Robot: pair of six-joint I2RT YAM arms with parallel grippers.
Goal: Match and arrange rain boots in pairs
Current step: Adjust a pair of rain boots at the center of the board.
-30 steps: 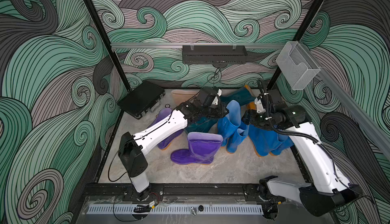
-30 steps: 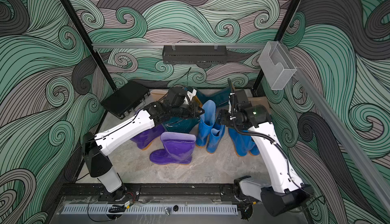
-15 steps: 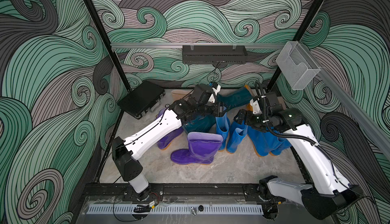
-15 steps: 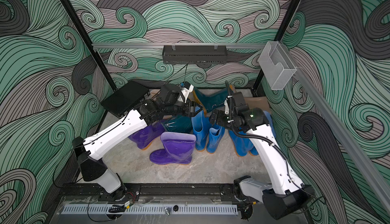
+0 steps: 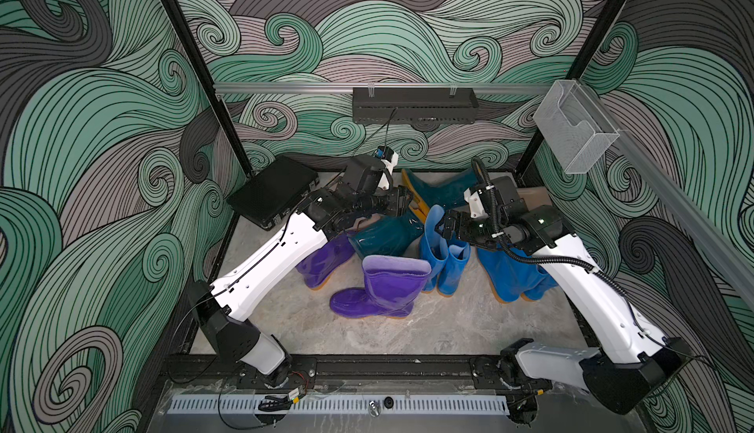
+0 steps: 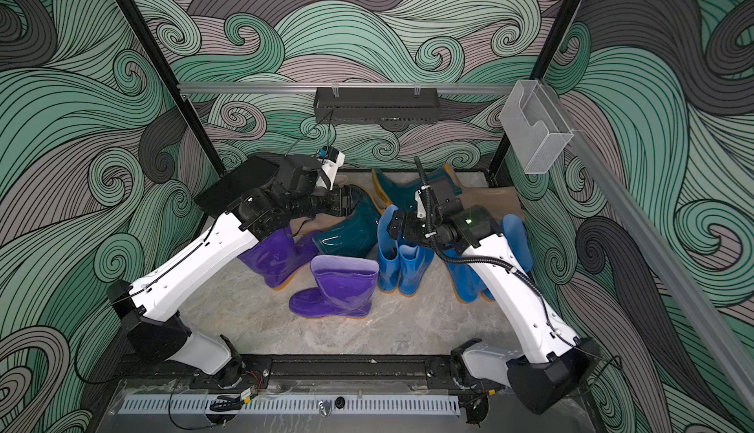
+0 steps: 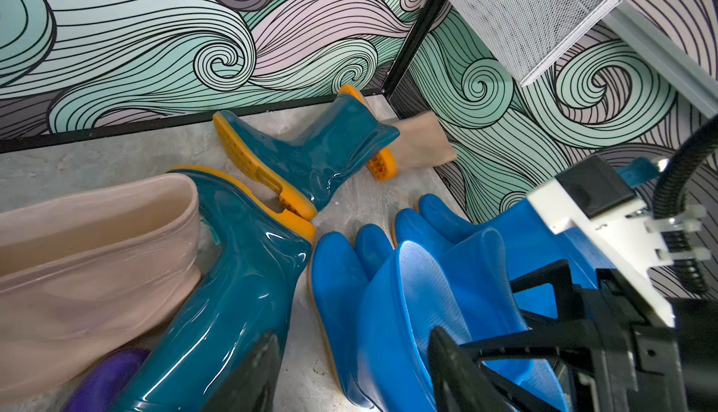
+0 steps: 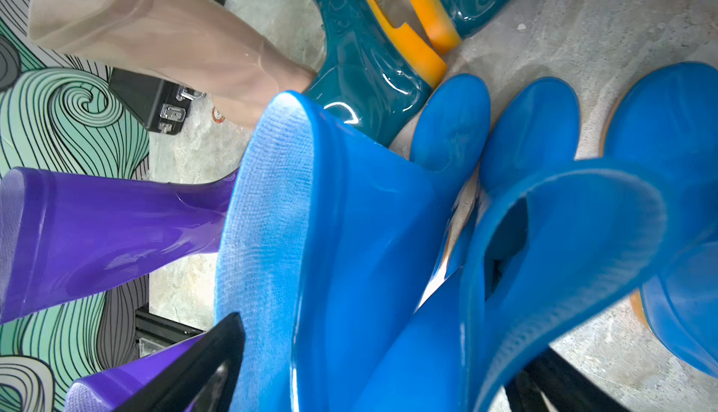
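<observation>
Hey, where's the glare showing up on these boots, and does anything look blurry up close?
Left wrist view: white glare streaks run along the near dark teal boot. Right wrist view: a bright glint sits on the same boot, and the blue boot cuff nearest the lens looks soft. Both top views: even light, only a faint sheen on the standing purple boot and small glints on the dark teal one.

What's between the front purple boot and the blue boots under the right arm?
Two more blue boots, upright side by side, then a strip of bare floor; both top views show it.
</observation>
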